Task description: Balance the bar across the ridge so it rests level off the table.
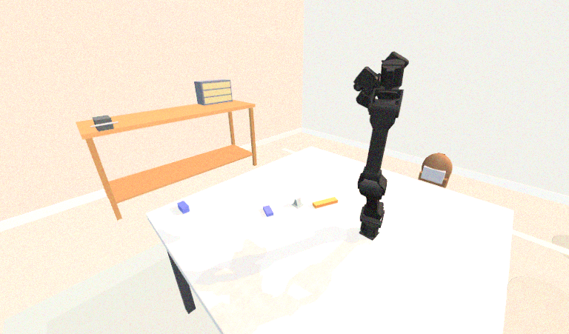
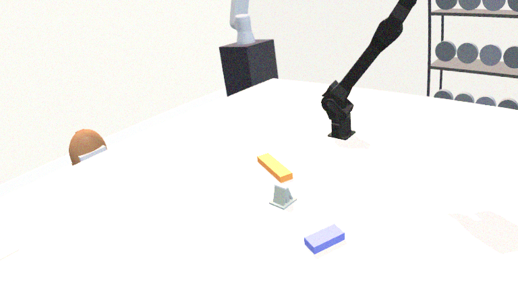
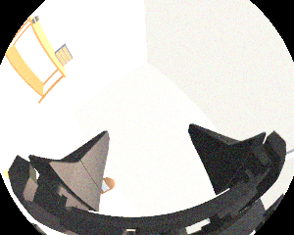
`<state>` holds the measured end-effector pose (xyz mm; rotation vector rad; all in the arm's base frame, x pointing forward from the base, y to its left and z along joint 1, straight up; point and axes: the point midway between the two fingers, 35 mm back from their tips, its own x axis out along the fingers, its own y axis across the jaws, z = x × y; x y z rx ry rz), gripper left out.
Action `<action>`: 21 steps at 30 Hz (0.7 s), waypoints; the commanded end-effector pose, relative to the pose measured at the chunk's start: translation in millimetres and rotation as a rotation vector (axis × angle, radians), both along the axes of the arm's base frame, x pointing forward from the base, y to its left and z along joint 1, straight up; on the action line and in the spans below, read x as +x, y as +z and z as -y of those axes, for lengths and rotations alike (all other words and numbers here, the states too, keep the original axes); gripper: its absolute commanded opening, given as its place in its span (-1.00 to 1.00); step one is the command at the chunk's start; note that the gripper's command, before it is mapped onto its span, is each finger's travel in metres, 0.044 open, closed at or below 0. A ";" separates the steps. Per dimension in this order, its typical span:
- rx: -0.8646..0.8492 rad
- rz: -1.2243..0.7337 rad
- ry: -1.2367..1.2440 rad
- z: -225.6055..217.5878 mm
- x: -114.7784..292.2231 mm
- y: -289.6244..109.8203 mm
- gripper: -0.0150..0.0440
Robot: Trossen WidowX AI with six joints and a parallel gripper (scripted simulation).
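Observation:
An orange-yellow bar [image 1: 324, 202] [image 2: 274, 167] lies flat on the white table [image 1: 419, 272] [image 2: 152, 247]. The small grey-green ridge [image 1: 297, 203] [image 2: 282, 195] stands upright on its square base close to one end of the bar, apart from it, with nothing on its top. My gripper [image 3: 149, 128] is open, with a wide gap between its fingers and nothing in it. The arm is raised, and in the top view the hand is high above the table, well away from the bar. The fingers cannot be made out in the top and exterior views.
A blue block [image 1: 267, 211] [image 2: 324, 238] lies on the far side of the ridge from the bar. Another blue block [image 1: 183, 206] lies near the table's left corner in the top view. An orange bench [image 1: 167, 114] [image 3: 49, 49] and a brown chair [image 1: 437, 164] [image 2: 87, 144] stand beyond the table.

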<state>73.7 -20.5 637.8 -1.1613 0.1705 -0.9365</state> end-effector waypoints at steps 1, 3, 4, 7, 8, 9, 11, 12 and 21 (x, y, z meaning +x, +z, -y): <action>0.003 -0.001 0.002 0.9 0.4 -0.5 0.78; 0.027 -0.008 0.018 7.8 3.4 -4.6 0.60; 0.046 -0.013 0.031 13.0 5.8 -7.8 0.58; 0.101 -0.029 0.067 28.0 13.0 -17.7 0.58; 0.117 -0.035 0.075 33.5 15.1 -20.6 0.58; 0.133 -0.041 0.082 38.8 17.1 -23.5 0.58; 0.165 -0.055 0.097 49.7 21.8 -29.7 0.58; 0.183 -0.063 0.105 55.8 24.6 -33.4 0.58; 0.336 -0.141 0.171 99.4 53.5 -70.0 0.58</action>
